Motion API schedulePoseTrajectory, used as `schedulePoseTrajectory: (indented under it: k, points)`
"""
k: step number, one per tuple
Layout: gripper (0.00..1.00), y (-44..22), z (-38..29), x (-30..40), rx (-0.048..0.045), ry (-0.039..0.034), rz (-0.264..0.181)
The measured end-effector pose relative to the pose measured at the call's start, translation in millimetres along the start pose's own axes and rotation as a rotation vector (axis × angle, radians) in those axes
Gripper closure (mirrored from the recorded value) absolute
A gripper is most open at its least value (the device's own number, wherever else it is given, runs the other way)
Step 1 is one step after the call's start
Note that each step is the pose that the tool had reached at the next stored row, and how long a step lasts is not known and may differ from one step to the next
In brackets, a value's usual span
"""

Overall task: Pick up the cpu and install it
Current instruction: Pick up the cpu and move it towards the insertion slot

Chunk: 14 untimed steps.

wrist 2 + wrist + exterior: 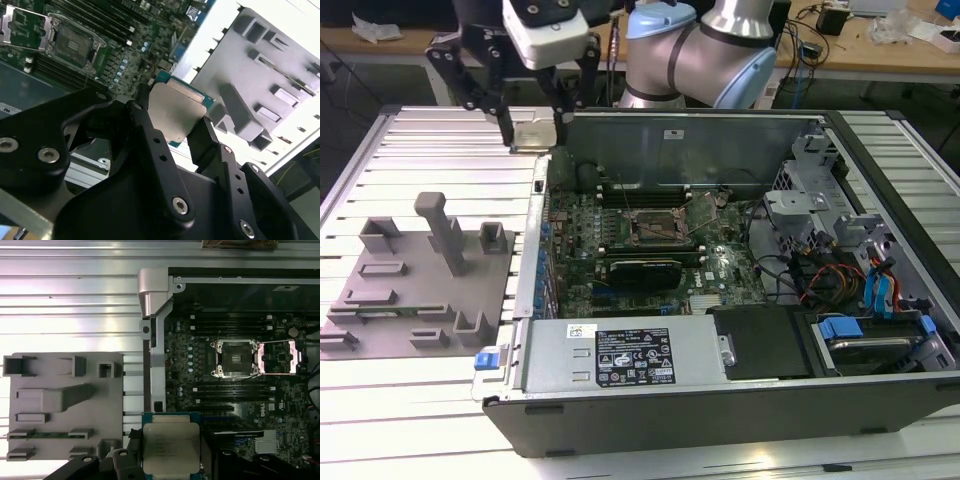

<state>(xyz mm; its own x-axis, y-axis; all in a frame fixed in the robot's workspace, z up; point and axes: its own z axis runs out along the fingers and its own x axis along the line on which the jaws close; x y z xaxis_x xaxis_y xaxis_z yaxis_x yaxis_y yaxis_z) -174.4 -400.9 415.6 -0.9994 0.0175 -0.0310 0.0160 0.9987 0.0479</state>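
My gripper (pixel 534 132) is shut on the cpu (pixel 532 139), a flat square chip with a silvery top plate. It hangs above the slatted table just outside the far corner of the computer case on the exterior view's left. In both wrist views the cpu (pixel 176 111) (pixel 171 446) sits level between the black fingers (pixel 143 112), its metal side toward the cameras. The open cpu socket (pixel 655 228) (pixel 235 358) (pixel 73 45) lies in the middle of the motherboard, its load plate flipped up beside it. The socket is apart from the held chip.
A grey plastic fixture plate (pixel 420 290) (pixel 60 405) with raised blocks lies on the table at the exterior view's left. Inside the case are a black expansion card (pixel 642 272), a power supply (pixel 620 355) at the front and drive cages (pixel 840 230) with cables at the right.
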Motion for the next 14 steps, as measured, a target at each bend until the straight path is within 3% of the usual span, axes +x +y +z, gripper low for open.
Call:
schedulePoseTrajectory:
  k: [8, 11, 14]
  points:
    - [0.45, 0.5, 1.0, -29.3, 0.0000, 0.0000, 0.000]
    - [0.45, 0.7, 1.5, -47.3, 0.0000, 0.0000, 0.000]
    - [0.45, 0.9, 1.9, -59.5, 0.0000, 0.0000, 0.000]
